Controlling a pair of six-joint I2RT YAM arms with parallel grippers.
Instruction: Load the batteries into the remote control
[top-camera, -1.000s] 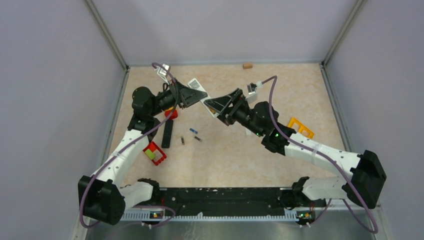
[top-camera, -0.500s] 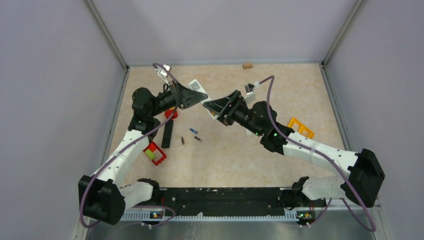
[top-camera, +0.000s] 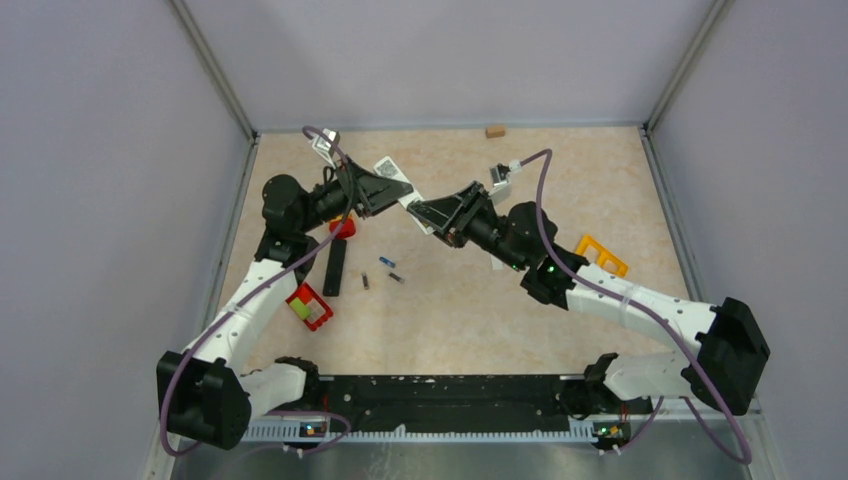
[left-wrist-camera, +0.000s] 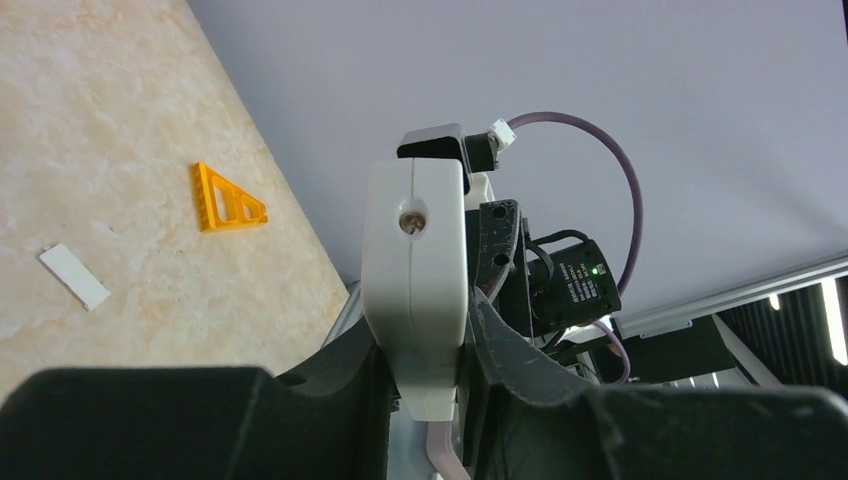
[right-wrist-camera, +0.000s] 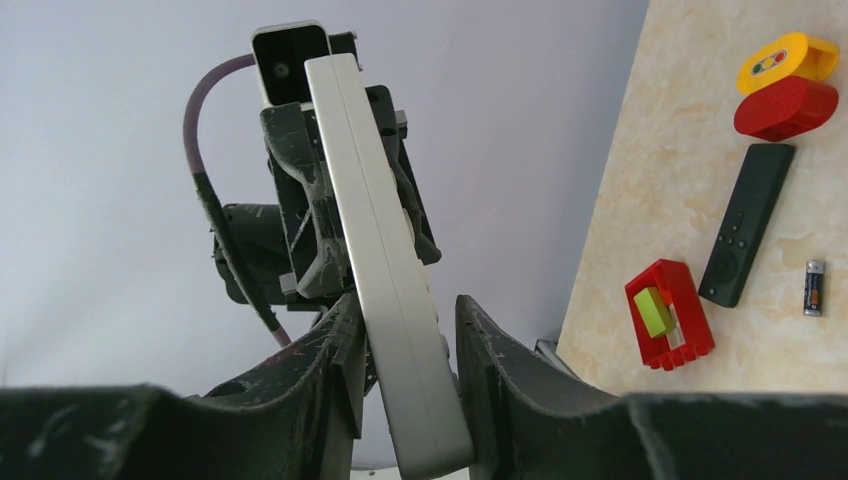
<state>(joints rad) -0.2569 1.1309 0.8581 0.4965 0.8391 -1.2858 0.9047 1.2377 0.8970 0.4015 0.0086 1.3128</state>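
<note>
**Worktop** (top-camera: 470, 320): beige, marbled, walled on three sides, carrying everything listed below.

**Left gripper** (left-wrist-camera: 418, 350): reaching out above the worktop, past the far end of the black remote control (top-camera: 335, 267). Its jaws are pinching one end of the white remote control (right-wrist-camera: 386, 280).

**Right gripper** (right-wrist-camera: 408, 330): facing the left gripper from the right of the black remote control. Its jaws are standing close on either side of the white remote control's other end. Whether they are pressing on it cannot be told.

**White remote control**: a long slim bar, silvery white with rounded edges. A seam is running down its narrow side, and a small round recess is showing in its end face in the left wrist view. It is hanging in the air between the two grippers, beyond the far end of the black remote control and a little to its right.

**Black remote control**: a slim dark bar lying flat on the worktop.

**Red block** (top-camera: 309, 306): holding a yellow-green piece and lying near the near end of the black remote control, to its left.

**Red and yellow oval piece** (top-camera: 342, 227): sitting just beside the far end of the black remote control.

**Orange triangle** (top-camera: 601, 255): lying well apart, to the right.

**Brown block** (top-camera: 494, 131): lying well apart, by the far wall.

**Orange-banded battery** (right-wrist-camera: 813, 287): a tiny black cylinder lying just right of the black remote control's near half.

**Blue battery** (top-camera: 386, 262): lying near, farther right.

**Dark battery** (top-camera: 396, 276): lying just nearer than the blue battery.
</note>
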